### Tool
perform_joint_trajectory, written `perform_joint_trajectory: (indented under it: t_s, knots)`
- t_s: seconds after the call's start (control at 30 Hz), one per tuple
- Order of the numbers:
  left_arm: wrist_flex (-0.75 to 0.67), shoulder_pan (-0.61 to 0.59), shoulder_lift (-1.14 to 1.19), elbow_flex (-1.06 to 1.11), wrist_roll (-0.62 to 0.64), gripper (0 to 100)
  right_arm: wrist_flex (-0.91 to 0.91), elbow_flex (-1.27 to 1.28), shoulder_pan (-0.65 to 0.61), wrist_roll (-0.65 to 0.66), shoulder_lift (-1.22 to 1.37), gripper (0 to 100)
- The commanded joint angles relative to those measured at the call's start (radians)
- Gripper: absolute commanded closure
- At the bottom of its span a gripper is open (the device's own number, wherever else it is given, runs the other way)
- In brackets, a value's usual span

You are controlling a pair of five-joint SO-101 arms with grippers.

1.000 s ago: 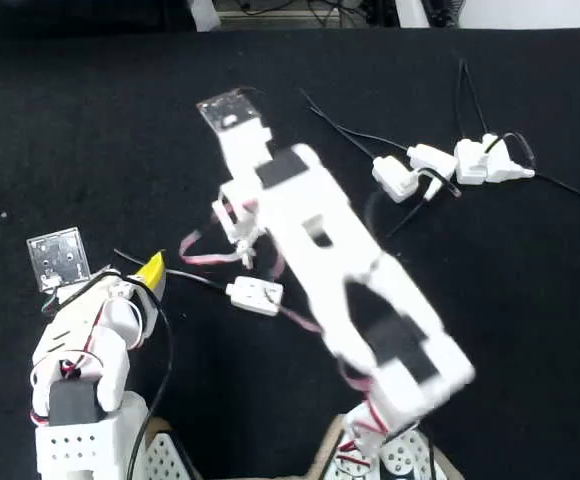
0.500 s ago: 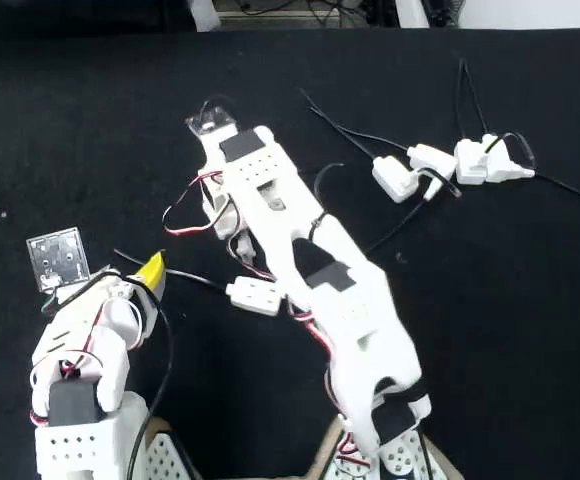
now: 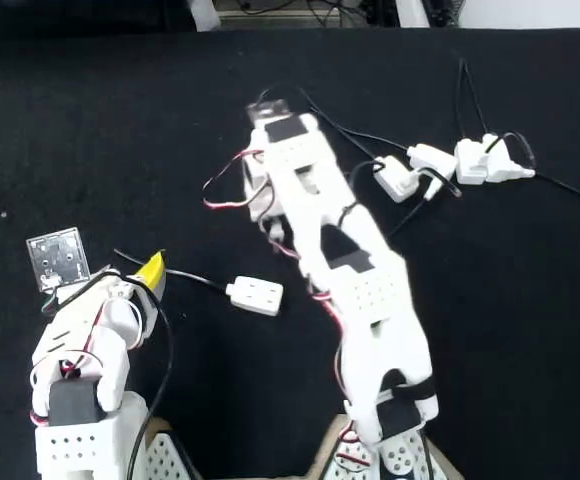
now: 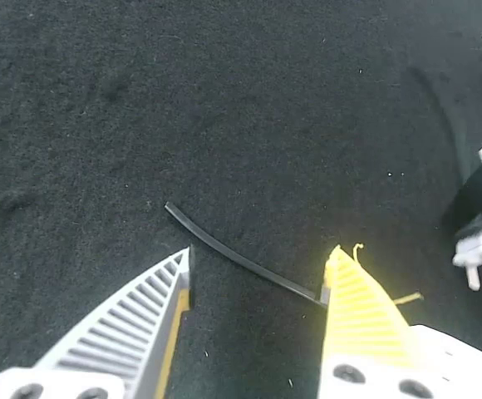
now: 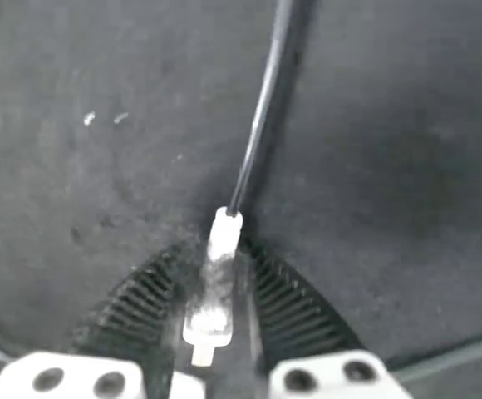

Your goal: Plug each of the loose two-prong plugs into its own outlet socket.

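My right gripper (image 5: 221,253) is shut on a small white plug (image 5: 211,287) whose black cord (image 5: 262,108) runs away over the black mat. In the high view this arm stretches from the front edge to the mat's middle back, its camera mount close to a black cord (image 3: 342,128) that leads to a cluster of white plugs and sockets (image 3: 440,165) at the back right. A white socket block (image 3: 255,295) lies mid-table, and its cord runs toward my left gripper (image 3: 146,272). That left gripper (image 4: 260,253) is open, low over a thin black cord (image 4: 224,248). The white two-prong plug (image 4: 478,253) off to its side is the one in my right gripper.
The black mat (image 3: 90,130) covers the whole table. Cords (image 3: 465,95) trail from the back-right cluster toward the far edge and off to the right. The left arm's base (image 3: 80,420) sits at the front left, the right arm's base (image 3: 385,450) at front centre.
The right arm has swung its camera mount from the back left to the right, toward the cord of the plug cluster. The left arm and the socket block have not moved.
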Motion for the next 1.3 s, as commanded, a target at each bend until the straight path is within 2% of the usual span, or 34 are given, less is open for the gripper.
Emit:
perform_joint_trajectory:
  t_s: [0.0, 0.23, 0.37, 0.43, 0.57, 0.67, 0.77, 0.83, 0.93, 1.03, 1.27]
  knots:
    - [0.003, -0.008, 0.005, -0.065, 0.008, 74, 0.009, -0.025, -0.035, -0.118, -0.127, 98.8]
    - [0.008, -0.008, 0.005, -0.065, 0.008, 74, -0.106, -0.028, -0.196, -0.163, -0.156, 97.7]
    - [0.009, -0.010, 0.005, -0.065, 0.008, 74, -0.110, -0.030, -0.212, -0.150, -0.128, 82.0]
    - [0.008, -0.010, 0.005, -0.065, 0.008, 74, -0.074, -0.044, -0.212, -0.094, -0.127, 75.6]
    - [0.006, -0.010, 0.005, -0.065, 0.008, 74, 0.034, -0.151, -0.213, 0.141, -0.150, 75.4]
    - [0.006, -0.010, 0.005, -0.065, 0.008, 74, 0.126, -0.249, -0.195, 0.428, -0.160, 75.4]
    - [0.005, -0.010, 0.005, -0.067, 0.008, 74, 0.216, -0.265, -0.189, 0.776, -0.137, 75.4]
    - [0.005, -0.010, 0.005, -0.067, 0.008, 74, 0.221, -0.219, -0.184, 0.994, -0.111, 75.4]
    - [0.008, -0.010, 0.005, -0.067, 0.008, 74, 0.195, -0.142, -0.172, 1.241, -0.070, 75.4]
    - [0.009, -0.010, 0.005, -0.067, 0.008, 74, 0.140, -0.116, -0.146, 1.376, -0.048, 75.5]
    - [0.009, -0.010, 0.005, -0.067, 0.008, 74, 0.057, -0.108, -0.123, 1.531, -0.044, 75.5]
